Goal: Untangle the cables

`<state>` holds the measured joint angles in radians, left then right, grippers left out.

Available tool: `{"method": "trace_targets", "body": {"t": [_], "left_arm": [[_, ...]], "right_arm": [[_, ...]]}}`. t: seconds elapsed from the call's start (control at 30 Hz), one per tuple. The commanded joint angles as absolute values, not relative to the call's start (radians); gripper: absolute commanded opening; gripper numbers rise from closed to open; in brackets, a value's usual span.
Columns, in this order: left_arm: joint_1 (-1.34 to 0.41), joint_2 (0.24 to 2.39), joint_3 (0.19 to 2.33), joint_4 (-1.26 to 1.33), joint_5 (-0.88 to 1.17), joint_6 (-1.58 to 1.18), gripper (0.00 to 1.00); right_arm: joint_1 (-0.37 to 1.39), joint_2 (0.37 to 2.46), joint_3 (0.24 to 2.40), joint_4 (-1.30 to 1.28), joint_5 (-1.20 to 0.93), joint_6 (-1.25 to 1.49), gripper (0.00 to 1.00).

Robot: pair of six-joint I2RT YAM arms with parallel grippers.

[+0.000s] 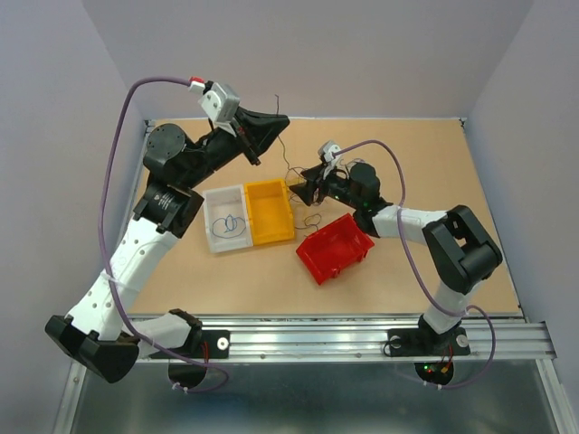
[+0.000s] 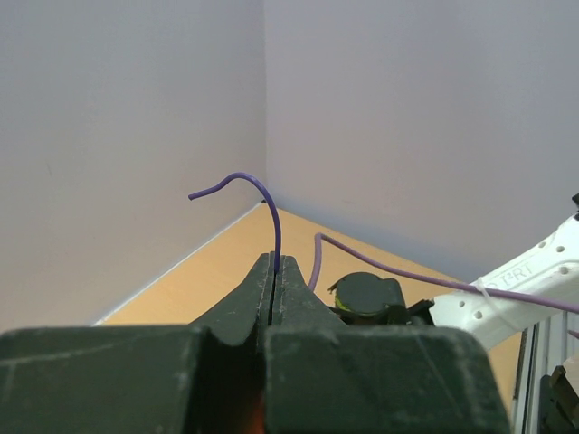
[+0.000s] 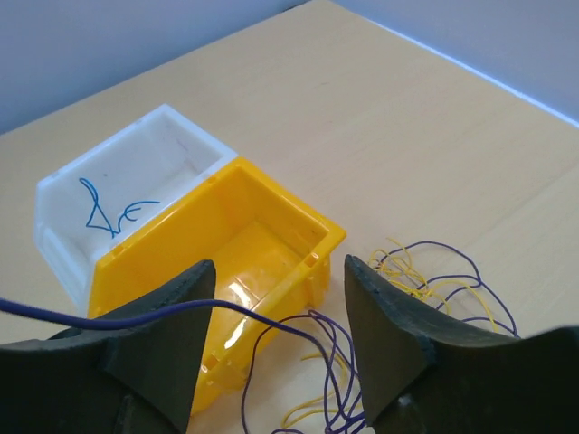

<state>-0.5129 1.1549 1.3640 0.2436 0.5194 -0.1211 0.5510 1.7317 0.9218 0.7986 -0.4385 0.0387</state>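
Your left gripper [image 2: 274, 268] is raised well above the table [image 1: 407, 163], near the back wall. Its fingers are pressed together on one dark blue strand [image 2: 274, 226]. In the left wrist view this strand comes up out of the closed tips and bends over to the left, with its end free in the air.

From above, a hair-thin line hangs from the left gripper [image 1: 281, 118] down toward the right gripper [image 1: 299, 188]. It seems to be the same strand, but it is too fine there to be sure.

The fingers of your right gripper [image 3: 276, 267] stand wide apart and grip nothing. They hover low over the table, just beside the yellow bin [image 3: 289, 201]. A dark blue wire crosses in front of one finger [image 3: 154, 348] and goes on into the gap – it lies across the finger and is not clamped.

The rest of the cables [image 3: 434, 271] is a loose tangle of yellow and dark blue loops. It lies on the bare table along a long side of the yellow bin, between that bin and the red bin [image 1: 335, 246].

One light blue wire [image 3: 101, 212] lies apart from the tangle, curled on the floor of the white bin [image 3: 63, 237] – this bin touches the yellow bin side by side.
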Motion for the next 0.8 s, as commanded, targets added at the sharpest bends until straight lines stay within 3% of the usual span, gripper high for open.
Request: {"method": "trace_targets", "body": {"t": [0.0,0.17,0.27,0.3,0.4,0.6,0.77], "left_arm": [[-0.509,1.057,1.381,0.285,0.509,-0.092,0.0],[-0.508,0.985,1.364,0.281,0.322,-0.012,0.0],[-0.503,0.979,1.345,0.287,0.22,0.029,0.0],[-0.502,0.983,1.33,0.291,0.203,0.034,0.0],[-0.494,1.014,1.309,0.311,0.179,0.048,0.0],[-0.492,1.146,1.233,0.374,0.343,0.09,0.0],[-0.492,1.336,1.23,0.362,0.462,0.153,0.0]], "right_arm": [[0.558,1.788,1.003,0.857,-0.451,0.035,0.62],[0.558,1.83,0.991,0.867,-0.4,0.066,0.56],[0.558,1.819,0.979,0.884,-0.408,0.08,0.39],[0.558,1.813,0.976,0.884,-0.408,0.089,0.25],[0.558,1.781,0.959,0.899,-0.425,0.107,0.07],[0.56,1.68,0.899,0.91,-0.44,0.129,0.01],[0.56,1.58,0.839,0.908,-0.414,0.153,0.01]]}}
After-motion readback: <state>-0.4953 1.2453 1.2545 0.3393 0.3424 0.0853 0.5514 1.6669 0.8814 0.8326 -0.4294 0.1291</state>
